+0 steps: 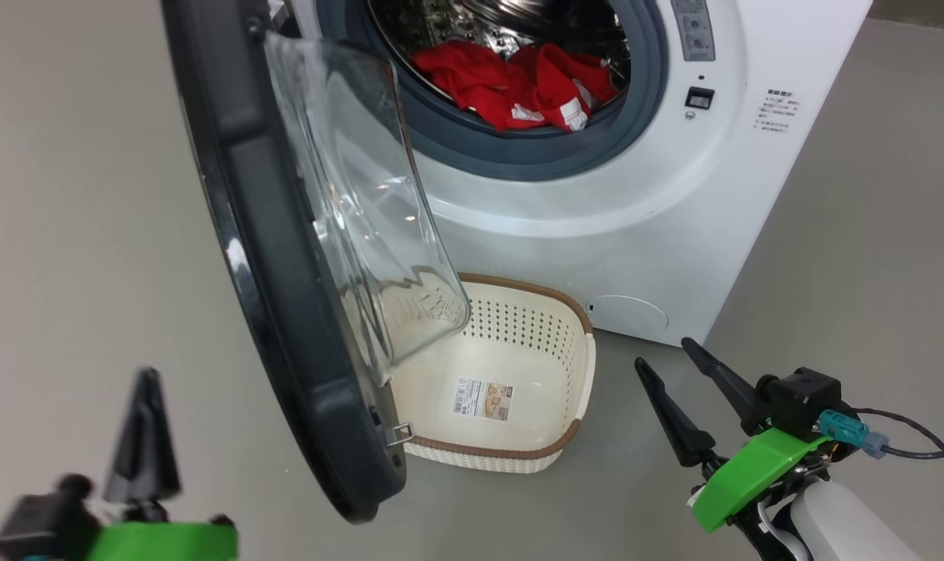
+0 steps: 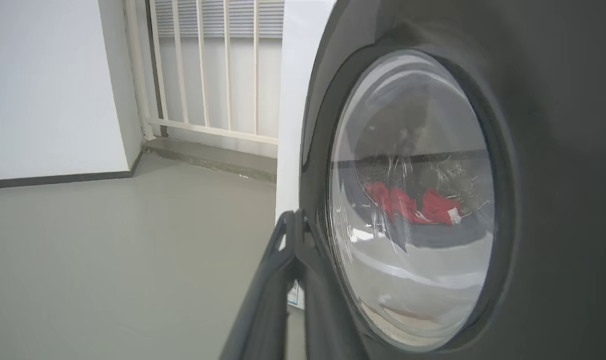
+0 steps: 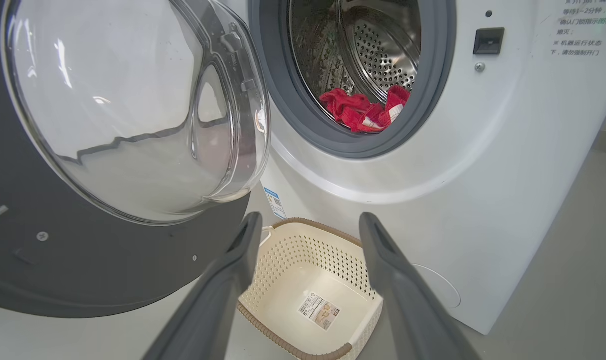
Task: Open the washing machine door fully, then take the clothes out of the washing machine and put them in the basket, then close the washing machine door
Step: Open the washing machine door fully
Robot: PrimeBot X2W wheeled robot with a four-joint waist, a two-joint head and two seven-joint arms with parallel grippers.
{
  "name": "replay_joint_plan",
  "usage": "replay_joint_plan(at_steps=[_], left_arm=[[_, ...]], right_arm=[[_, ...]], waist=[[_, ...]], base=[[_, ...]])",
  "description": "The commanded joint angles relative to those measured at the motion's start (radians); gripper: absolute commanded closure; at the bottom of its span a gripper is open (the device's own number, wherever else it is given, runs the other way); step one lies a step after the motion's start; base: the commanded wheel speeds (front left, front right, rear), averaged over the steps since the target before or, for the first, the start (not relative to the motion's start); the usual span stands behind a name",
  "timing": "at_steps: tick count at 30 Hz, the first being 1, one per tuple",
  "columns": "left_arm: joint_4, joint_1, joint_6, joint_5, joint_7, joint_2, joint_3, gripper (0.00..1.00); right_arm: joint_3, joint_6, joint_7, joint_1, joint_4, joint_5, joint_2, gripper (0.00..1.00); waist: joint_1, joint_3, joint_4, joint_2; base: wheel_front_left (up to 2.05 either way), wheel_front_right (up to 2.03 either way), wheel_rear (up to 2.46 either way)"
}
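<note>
**Door open over a bare grey floor**

The washing machine [image 1: 635, 234] stands on a smooth grey floor [image 1: 74, 195], its door [image 1: 261, 234] swung out. The clothes [image 1: 518, 86] lie in the drum, with the basket [image 1: 573, 351] on the floor below. The left gripper [image 1: 148, 382] is closed on nothing and the right gripper [image 1: 662, 352] is spread wide. A white wall [image 2: 42, 90] and a pale railing [image 2: 207, 65] stand beyond.

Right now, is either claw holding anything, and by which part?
Nothing is held. The left claw is shut on nothing, beside the washing machine door; the right claw is open and empty.
</note>
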Motion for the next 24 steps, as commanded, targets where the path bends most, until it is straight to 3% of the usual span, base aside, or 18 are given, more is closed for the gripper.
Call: replay_joint_plan(at_steps=[1,6,10,16,24], left_arm=[[-0.064,-0.046,0.01,-0.015,-0.009,0.016,0.053,1.0],[-0.223,-0.077,0.018,-0.02,-0.009,0.016,0.078,1.0],[-0.337,-0.072,0.028,-0.024,-0.009,0.016,0.037,1.0],[-0.446,-0.043,0.015,-0.01,-0.009,0.016,-0.083,1.0],[-0.431,0.011,-0.024,0.035,-0.009,0.016,-0.269,1.0]], right_arm=[[0.013,0.002,-0.012,0.013,-0.023,-0.002,0.004,0.0],[0.012,0.002,-0.012,0.014,-0.023,-0.001,0.004,0.0],[0.01,0.002,-0.012,0.013,-0.026,-0.001,0.003,0.0],[0.003,0.002,-0.012,0.012,-0.03,-0.005,0.002,0.0],[-0.001,0.002,-0.012,0.008,-0.029,-0.007,0.004,0.0]], waist=[[0.0,-0.004,0.003,0.0],[0.0,-0.011,0.004,0.0],[0.0,-0.011,0.002,0.0],[0.0,-0.008,0.001,0.0],[0.0,-0.005,0.001,0.0]], base=[[0.0,0.0,0.0],[0.0,0.0,0.0],[0.0,0.0,0.0],[0.0,0.0,0.0],[0.0,0.0,0.0]])
